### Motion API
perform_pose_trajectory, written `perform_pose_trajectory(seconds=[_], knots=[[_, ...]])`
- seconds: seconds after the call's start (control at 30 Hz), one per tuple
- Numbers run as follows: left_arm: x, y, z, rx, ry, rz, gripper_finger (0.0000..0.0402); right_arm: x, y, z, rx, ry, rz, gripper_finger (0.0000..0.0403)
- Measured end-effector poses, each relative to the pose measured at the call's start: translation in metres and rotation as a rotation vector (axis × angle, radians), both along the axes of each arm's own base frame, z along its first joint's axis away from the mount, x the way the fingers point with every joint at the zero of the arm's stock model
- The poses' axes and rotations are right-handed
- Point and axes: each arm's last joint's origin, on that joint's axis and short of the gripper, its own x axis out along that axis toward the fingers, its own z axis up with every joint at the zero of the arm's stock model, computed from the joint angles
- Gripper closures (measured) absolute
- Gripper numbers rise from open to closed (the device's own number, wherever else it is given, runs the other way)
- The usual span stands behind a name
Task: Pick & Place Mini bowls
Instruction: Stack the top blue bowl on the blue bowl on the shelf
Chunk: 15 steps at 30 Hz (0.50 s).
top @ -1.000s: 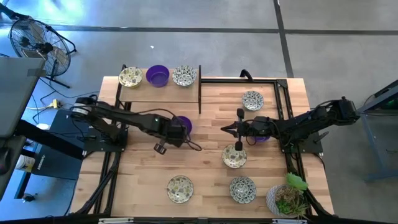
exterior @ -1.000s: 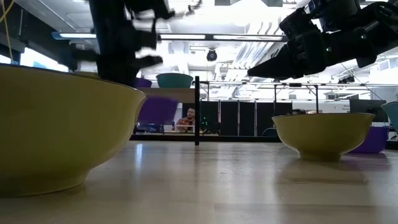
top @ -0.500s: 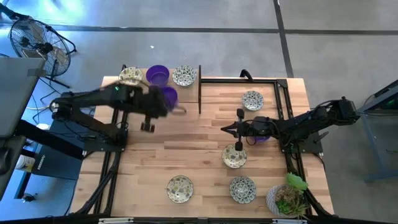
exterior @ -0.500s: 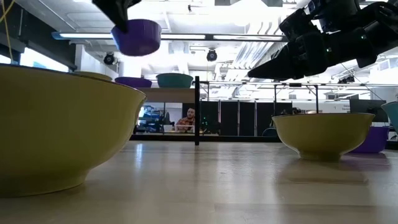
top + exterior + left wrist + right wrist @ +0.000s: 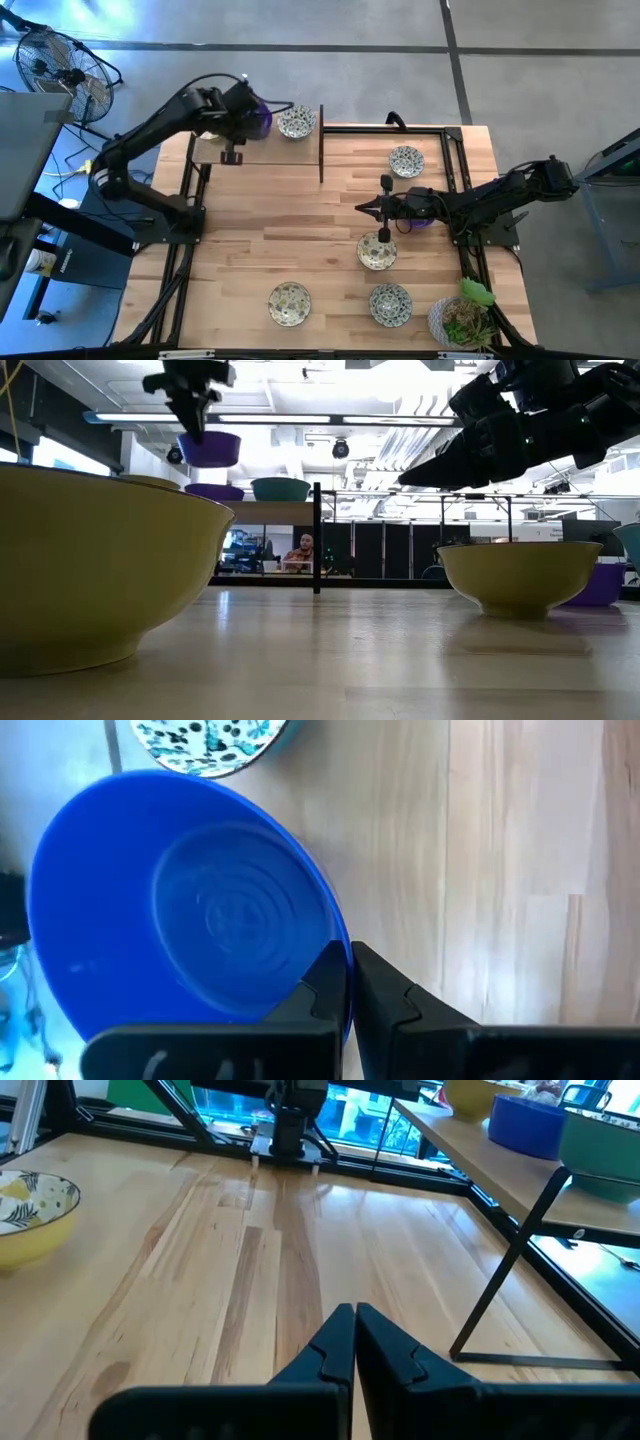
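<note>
My left gripper (image 5: 246, 112) is shut on a solid purple mini bowl (image 5: 208, 448) above the raised wooden shelf (image 5: 262, 150) at the table's far left. Just below the held bowl, another purple bowl (image 5: 213, 491) rests on the shelf, with a floral bowl (image 5: 297, 122) beside it. My right gripper (image 5: 362, 207) hovers shut over the middle of the table, touching nothing. More floral mini bowls stand on the table at the far right (image 5: 405, 160), the middle right (image 5: 377, 251) and the near side (image 5: 289, 302) (image 5: 390, 303). My left gripper pinches the purple bowl's rim (image 5: 335, 952), one finger inside the bowl and one outside its wall. The fingers come steeply from above. The bowl hangs below them, about level with its opening up, lifted clear above the shelf.
A thin black post (image 5: 321, 145) stands at the shelf's right end. A purple bowl (image 5: 421, 220) lies partly under my right arm. A white pot with a green plant (image 5: 462, 318) stands at the near right corner. A black frame (image 5: 455, 150) runs along the right side.
My left gripper has risen and swung from the middle of the table toward the far left, over the shelf, rolling as it went. It stays shut on the purple bowl, which has come up off the table and now hangs above the shelf.
</note>
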Motion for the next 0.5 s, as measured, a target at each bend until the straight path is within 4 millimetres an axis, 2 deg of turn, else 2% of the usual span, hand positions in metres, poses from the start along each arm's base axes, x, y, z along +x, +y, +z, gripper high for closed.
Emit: perform_pose_trajectory(seconds=[0.3,0.5], knots=[[-0.001,0.045,-0.014,-0.061,-0.017,0.016,0.0401,0.0,0.0,0.0,0.002,0.0,0.008,0.0402],[-0.006,0.053,-0.017,-0.094,-0.029,0.025,0.0401,0.0,0.0,0.0,0.002,0.0,0.009,0.0401]])
